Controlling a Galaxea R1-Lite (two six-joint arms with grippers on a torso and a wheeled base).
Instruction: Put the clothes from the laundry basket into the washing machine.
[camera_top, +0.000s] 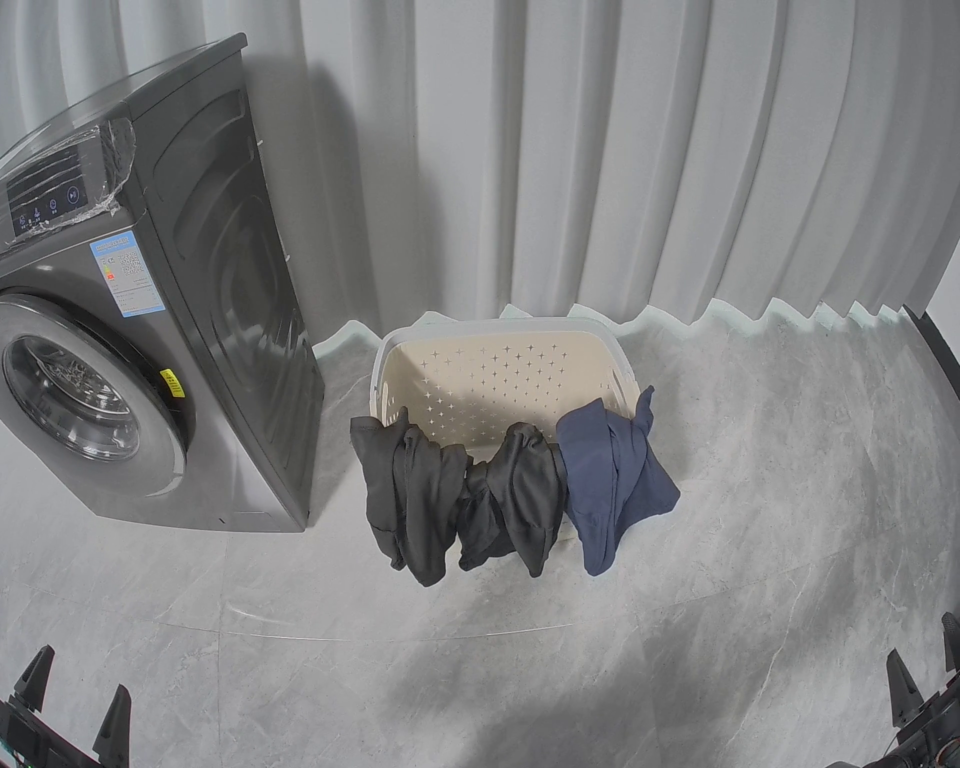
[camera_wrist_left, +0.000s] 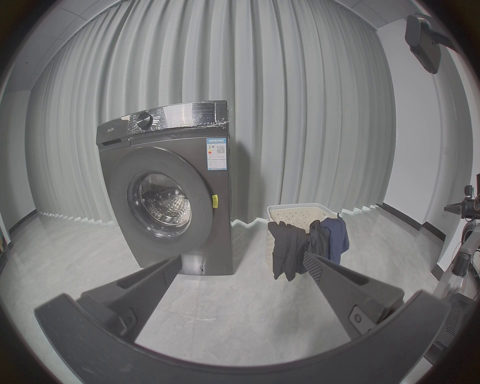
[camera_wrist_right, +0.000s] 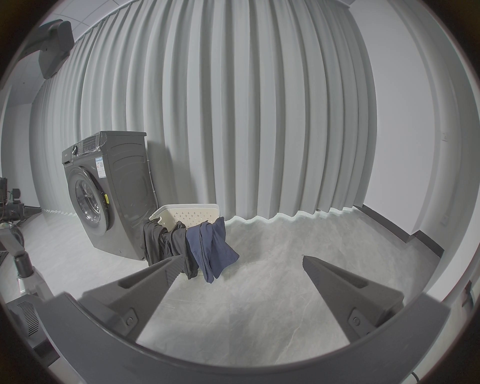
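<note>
**Clothes on basket rim, washer shut, both grippers high and spread**

Curtain (camera_top: 600, 150): white, pleated, hanging across the whole back, hem touching the floor.

Floor (camera_top: 700, 600): grey, marbled, glossy.

Washer (camera_top: 150, 330): dark grey, standing on the floor at the robot's left, back near the curtain. Round glass door shut. Control panel on top under clear film, label stuck on the front above the door.

Basket (camera_top: 500, 335): cream, perforated walls, set on the floor just right of the washer, far side close to the curtain hem.

Dark clothes (camera_top: 415, 490): draped over the basket's near rim, left and middle, mostly hanging down the outside wall.

Blue garment (camera_top: 610, 470): draped over the same rim at the right end, touching the dark clothes, one corner lying up over the right wall.

Left gripper (camera_wrist_left: 241, 260): high above the floor, near side, well apart from washer and basket; fingers spread wide, nothing between them.

Right gripper (camera_wrist_right: 242, 260): high above the floor at the right, well apart from the basket; fingers likewise spread, holding nothing.
</note>
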